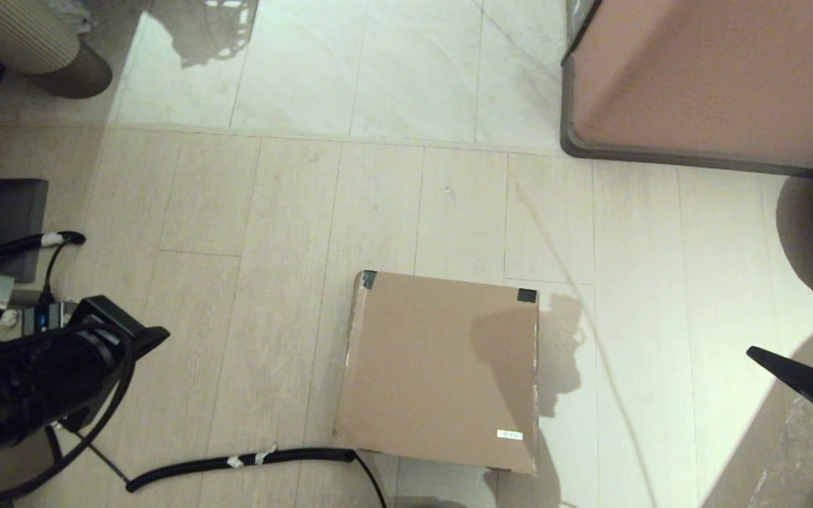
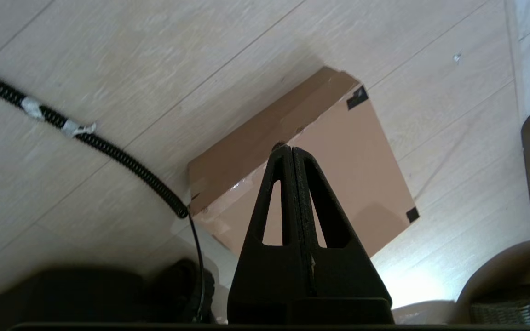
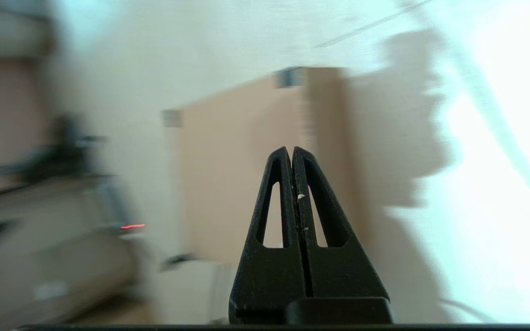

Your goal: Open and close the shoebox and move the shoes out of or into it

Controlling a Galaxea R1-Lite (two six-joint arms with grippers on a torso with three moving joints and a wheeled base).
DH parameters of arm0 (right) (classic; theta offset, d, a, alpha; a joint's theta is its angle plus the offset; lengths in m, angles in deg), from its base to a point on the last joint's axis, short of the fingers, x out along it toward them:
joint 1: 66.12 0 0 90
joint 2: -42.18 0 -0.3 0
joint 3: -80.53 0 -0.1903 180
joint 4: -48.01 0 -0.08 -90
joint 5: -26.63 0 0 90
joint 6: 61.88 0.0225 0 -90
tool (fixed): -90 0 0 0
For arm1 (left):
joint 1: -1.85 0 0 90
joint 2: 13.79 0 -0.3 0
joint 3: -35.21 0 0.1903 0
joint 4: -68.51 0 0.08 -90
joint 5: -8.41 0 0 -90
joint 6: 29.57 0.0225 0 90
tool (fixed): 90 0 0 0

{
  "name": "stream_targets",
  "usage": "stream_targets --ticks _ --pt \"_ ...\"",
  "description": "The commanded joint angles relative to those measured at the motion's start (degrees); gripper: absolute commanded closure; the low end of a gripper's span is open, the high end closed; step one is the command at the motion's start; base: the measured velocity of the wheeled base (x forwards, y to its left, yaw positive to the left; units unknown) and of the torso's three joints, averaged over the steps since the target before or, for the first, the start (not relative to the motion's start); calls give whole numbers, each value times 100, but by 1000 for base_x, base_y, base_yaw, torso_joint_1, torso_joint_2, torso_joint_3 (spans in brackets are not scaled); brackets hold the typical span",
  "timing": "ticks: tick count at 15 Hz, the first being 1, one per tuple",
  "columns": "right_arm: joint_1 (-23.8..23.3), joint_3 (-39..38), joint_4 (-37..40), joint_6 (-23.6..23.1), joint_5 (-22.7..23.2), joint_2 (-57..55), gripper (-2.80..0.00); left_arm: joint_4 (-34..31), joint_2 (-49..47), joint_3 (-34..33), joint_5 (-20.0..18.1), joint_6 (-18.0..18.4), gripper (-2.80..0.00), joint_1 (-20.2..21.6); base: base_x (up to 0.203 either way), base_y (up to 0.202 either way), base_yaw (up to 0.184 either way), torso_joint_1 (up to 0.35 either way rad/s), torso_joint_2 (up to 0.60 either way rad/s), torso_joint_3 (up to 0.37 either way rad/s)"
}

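The shoebox (image 1: 442, 370) lies lid-down-shut on the floor (image 1: 251, 233); shoes presumably inside, unseen. Left gripper (image 1: 156, 335) and right gripper (image 1: 759, 356) flank it, fingers pressed together, empty, poised to approach.

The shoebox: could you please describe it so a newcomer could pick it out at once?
On the pale wood-look floor, nearer the robot than the large pinkish cabinet, lies the shoebox. It is the only flat brown cardboard square there, lid closed, with dark tape on two corners and a small white label.
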Motion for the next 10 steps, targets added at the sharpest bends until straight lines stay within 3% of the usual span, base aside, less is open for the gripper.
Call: stream_targets --ticks 1,4,7,10 --pt "702 182 288 -352 -1218 123 0 7 36 -135 0 -98 0 24 0 0 0 0 0 0" --pt "1616 991 1018 -393 -2397 205 0 7 91 -192 -1 -230 0 69 0 0 0 0 0 0" --pt "1990 2076 2365 -251 -2550 569 0 7 136 -211 -1 -232 0 126 0 0 0 0 0 0" --pt "2555 3408 3963 506 -2542 1041 0 7 210 -297 -10 -318 0 138 0 0 0 0 0 0"
